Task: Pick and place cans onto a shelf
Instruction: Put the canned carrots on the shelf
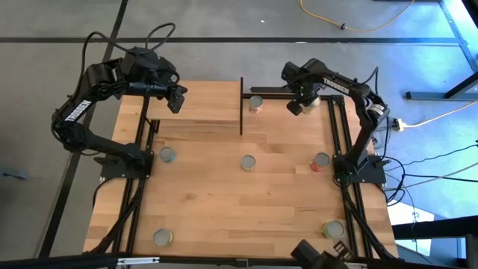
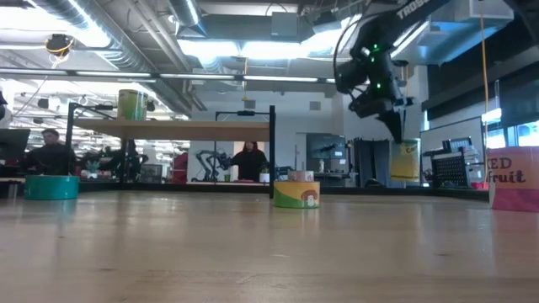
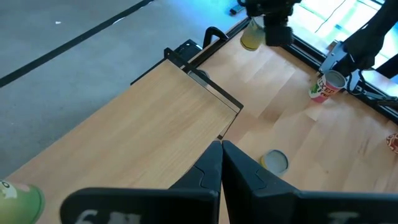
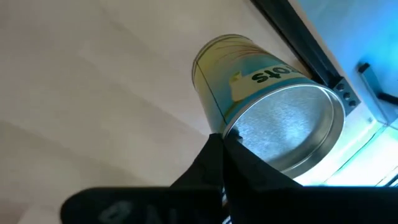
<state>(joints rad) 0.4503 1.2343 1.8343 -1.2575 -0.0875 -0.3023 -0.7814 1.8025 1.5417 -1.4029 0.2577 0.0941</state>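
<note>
Your right tool (image 1: 302,102) grips a yellow can (image 4: 261,134) by its rim; the shelf (image 1: 196,104) lies leftward, past its black panel (image 1: 241,104). Left tool (image 3: 219,152) is closed, empty.

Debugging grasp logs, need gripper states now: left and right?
Left gripper: shut, holding nothing, above the shelf.
Right gripper: shut on a yellow can, lifted off the table.

Light-wood tabletop (image 1: 224,194) with six cans (image 1: 248,163) and raised shelf (image 1: 198,104).
</note>
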